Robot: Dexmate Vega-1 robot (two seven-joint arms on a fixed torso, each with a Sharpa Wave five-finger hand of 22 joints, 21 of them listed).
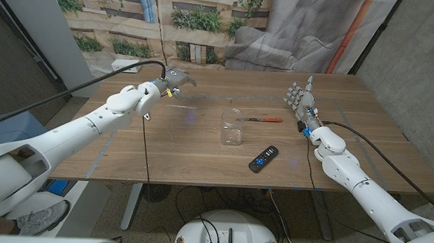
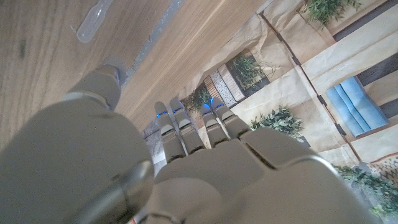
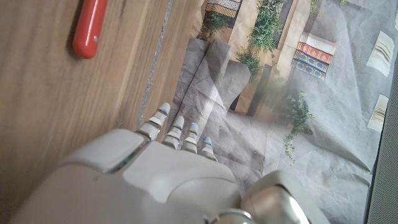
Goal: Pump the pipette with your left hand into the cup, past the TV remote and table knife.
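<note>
Left robot hand (image 1: 176,79), fingers apart, hovers empty over clear plastic pipette (image 2: 93,21); glassy cup (image 1: 232,127) possibly empty.

**A wooden table before a printed garden wall**

A long wooden table (image 1: 200,161) stands on pale metal legs (image 1: 132,203) over a grey floor (image 1: 301,215). Behind it hangs a creased backdrop (image 1: 207,20) printed with timber panels and green plants (wrinkles show plainly at its right part). A bare grey concrete wall (image 1: 421,65) closes the right side; a grey panel (image 1: 36,30) leans at the left.
</note>
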